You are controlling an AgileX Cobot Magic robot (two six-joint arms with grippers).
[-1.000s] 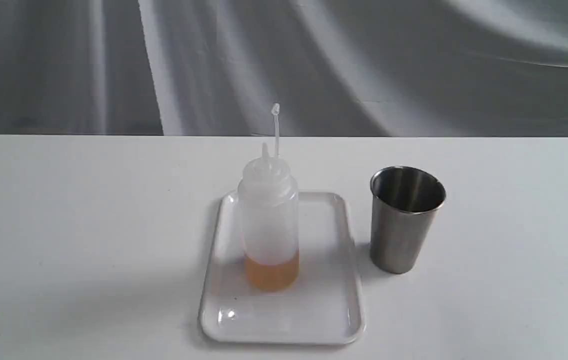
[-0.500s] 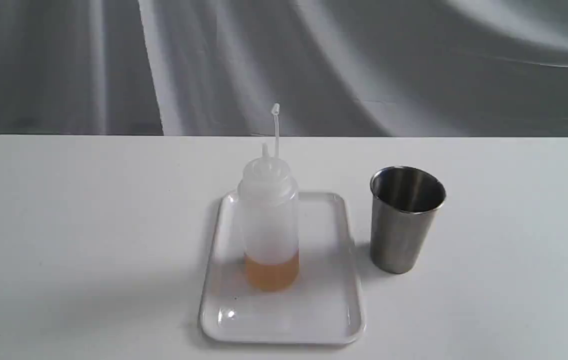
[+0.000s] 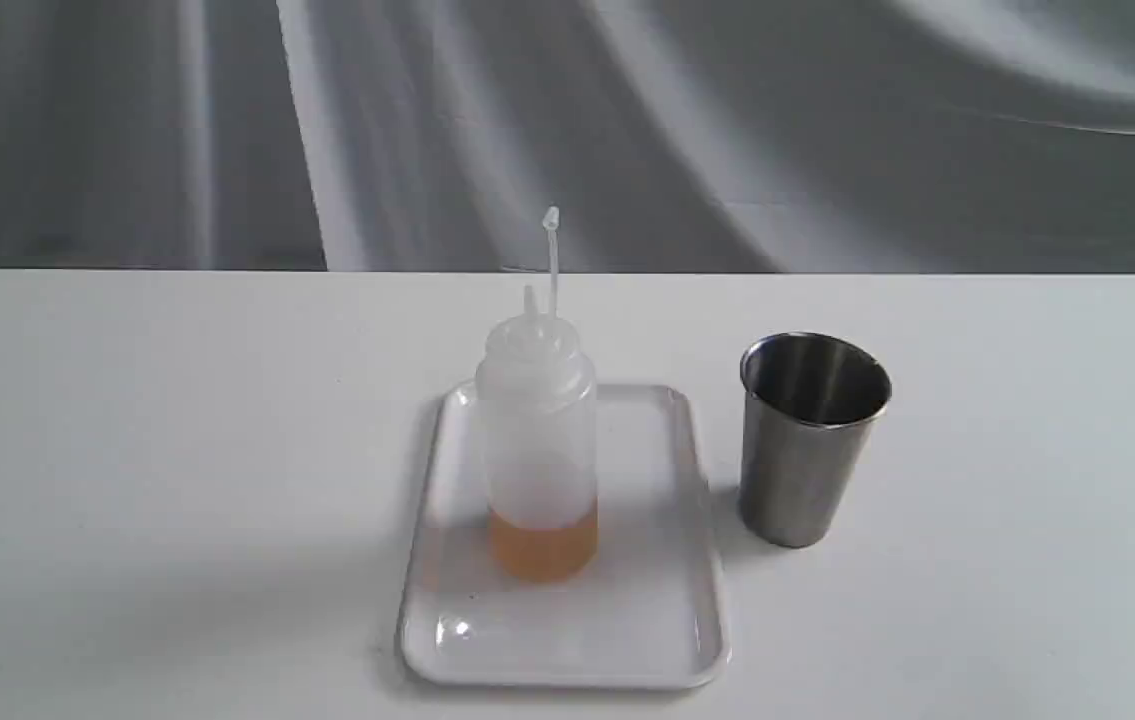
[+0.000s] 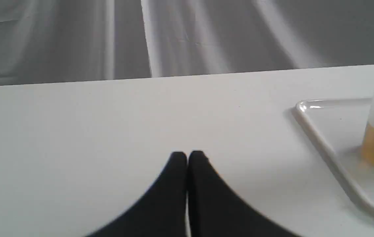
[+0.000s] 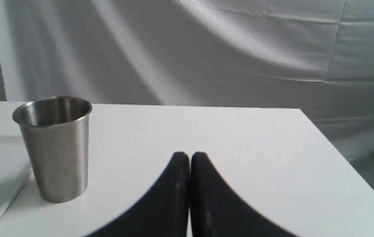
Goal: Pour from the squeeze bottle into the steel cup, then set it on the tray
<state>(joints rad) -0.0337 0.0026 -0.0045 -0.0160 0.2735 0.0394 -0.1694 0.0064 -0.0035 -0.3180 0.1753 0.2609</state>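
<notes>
The squeeze bottle (image 3: 536,450) was found upright on the tray (image 3: 672,600), the steel cup (image 3: 807,440) beside it, both end effectors (left (image 4: 187,155), right (image 5: 189,155)) pressed together empty; pouring was judged unconfirmed.

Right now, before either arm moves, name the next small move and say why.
Probably open the left gripper and bring it toward the bottle. Both grippers are shut and empty, the right gripper well away from the cup. The bottle stands upright on the tray, untouched, with amber liquid at its bottom; the cup stands beside the tray, so pouring must start with a grasp.
</notes>
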